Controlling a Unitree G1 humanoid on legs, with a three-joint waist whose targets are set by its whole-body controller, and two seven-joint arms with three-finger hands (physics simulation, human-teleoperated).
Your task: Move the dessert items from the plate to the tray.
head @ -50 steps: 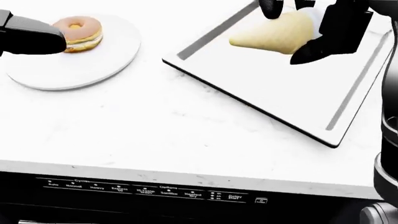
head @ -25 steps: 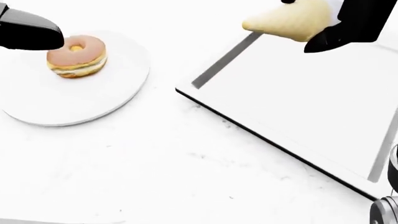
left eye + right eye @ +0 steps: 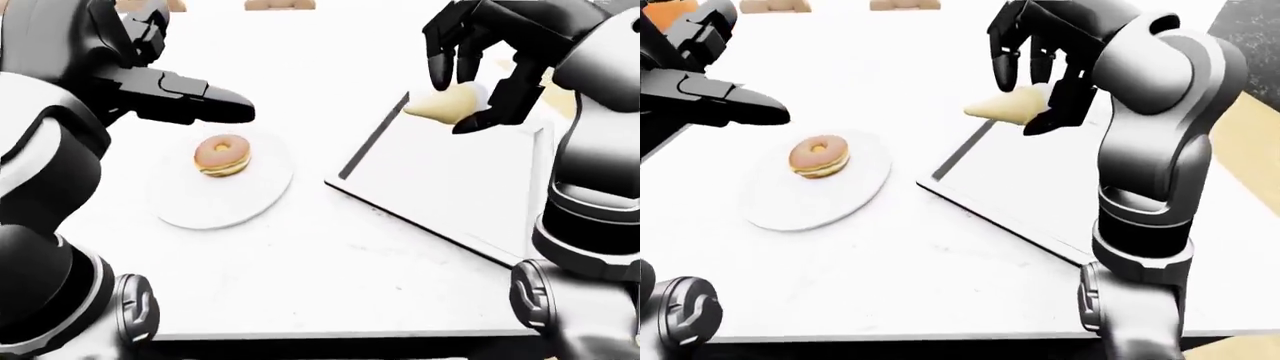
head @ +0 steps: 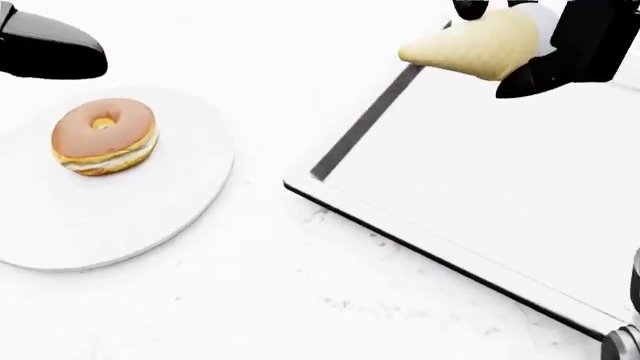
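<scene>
Left-eye view: right hand (image 3: 470, 82) grips cone (image 3: 447, 105) above tray (image 3: 440, 180)

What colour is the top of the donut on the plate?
Light brown glaze on the donut, cream filling band below; head view shows it best.

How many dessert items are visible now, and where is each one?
2. The donut lies on the plate; the ice cream cone is in the right hand, over the tray.

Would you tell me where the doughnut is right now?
The doughnut lies on the white plate at the head view's left, apart from the tray to its right.
</scene>
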